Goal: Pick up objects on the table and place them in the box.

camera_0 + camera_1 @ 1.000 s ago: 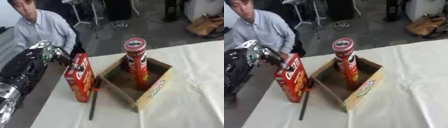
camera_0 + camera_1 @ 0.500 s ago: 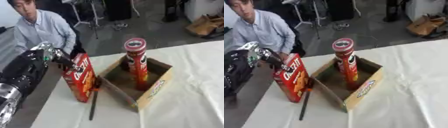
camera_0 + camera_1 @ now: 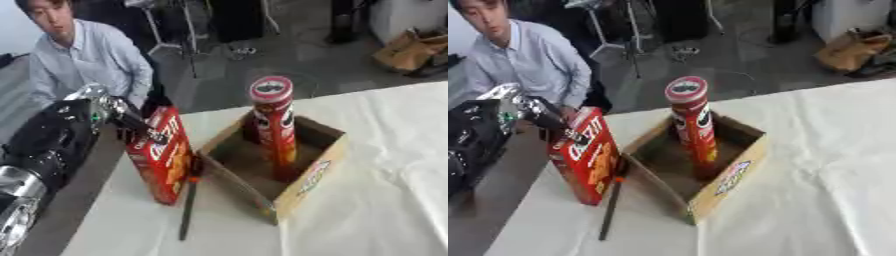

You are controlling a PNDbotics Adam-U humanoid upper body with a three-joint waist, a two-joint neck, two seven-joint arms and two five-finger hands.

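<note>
Left robot hand [image 3: 131, 126] comes in from the left of the frame, dark fingers curled on the top edge of the red cracker box [image 3: 161, 156], pinching it. The cracker box stands on end at centre-left on the white bench [image 3: 376, 200], long axis near vertical, top leaning slightly to the left, printed face toward the lower right. Just right of it is the open cardboard box [image 3: 306, 180], set askew. Red chip can [image 3: 275, 127] stands upright inside the cardboard box, long axis vertical, lid up, sticking out well above the rim. A thin dark stick with an orange bit [image 3: 189, 200] lies on the bench between the cracker box and the cardboard box, long axis running up-down the frame, slightly tilted. Right robot hand doesn't show.
</note>
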